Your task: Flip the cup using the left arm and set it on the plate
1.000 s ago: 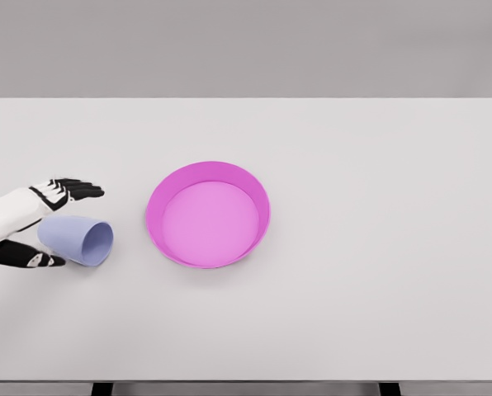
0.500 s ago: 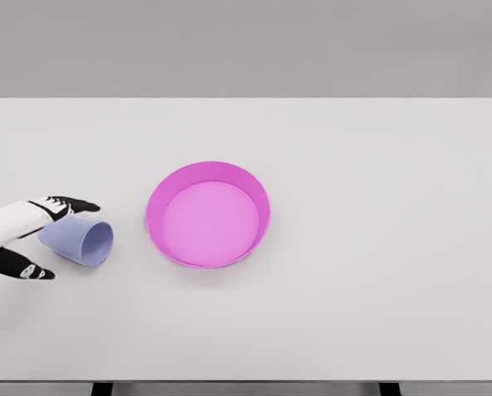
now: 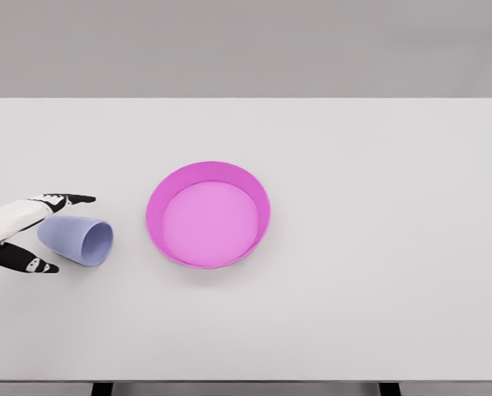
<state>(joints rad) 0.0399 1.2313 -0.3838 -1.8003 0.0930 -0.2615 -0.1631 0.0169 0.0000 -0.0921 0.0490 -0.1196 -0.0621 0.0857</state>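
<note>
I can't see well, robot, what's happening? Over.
Left hand fingers around the cup, which lies on its side. Plate empty. Nothing between them. Over.

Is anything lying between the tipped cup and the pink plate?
Nothing visible. The cup lies on its side at the left hand, and only bare table separates it from the plate.

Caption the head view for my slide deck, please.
Left hand straddles the tipped blue cup beside the pink plate.
</note>
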